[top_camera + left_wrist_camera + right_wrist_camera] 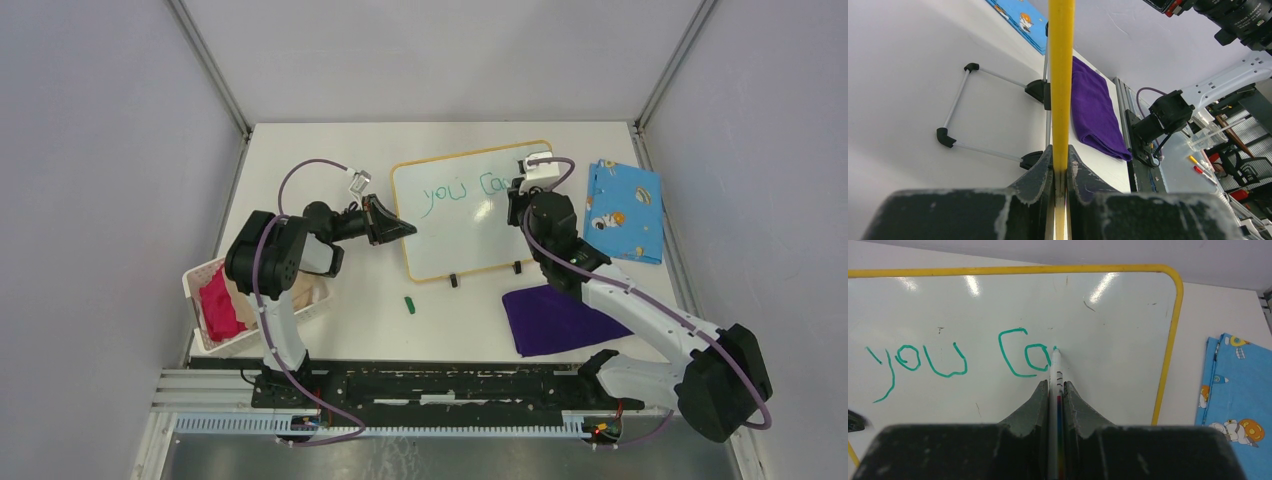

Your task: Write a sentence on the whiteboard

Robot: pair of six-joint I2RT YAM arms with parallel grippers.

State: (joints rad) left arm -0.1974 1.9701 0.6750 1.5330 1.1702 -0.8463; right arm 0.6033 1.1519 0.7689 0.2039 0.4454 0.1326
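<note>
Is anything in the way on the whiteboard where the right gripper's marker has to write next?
Nothing visible. The right gripper holds the marker with its tip on the whiteboard after "you ca"; the board beside and below the sentence is bare. The left gripper clamps the board's left rim, clear of that area.

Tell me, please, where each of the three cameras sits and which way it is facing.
Top external: above and behind the bases, looking down on the table; both arms show whole, flanking the whiteboard.
Left wrist: looks along the board's yellow edge toward the purple cloth; the left gripper is shut on that edge.
Right wrist: looks down at the board's face; the right gripper holds a marker at the green writing.
Shared: all three show the board and the blue patterned cloth.
</note>
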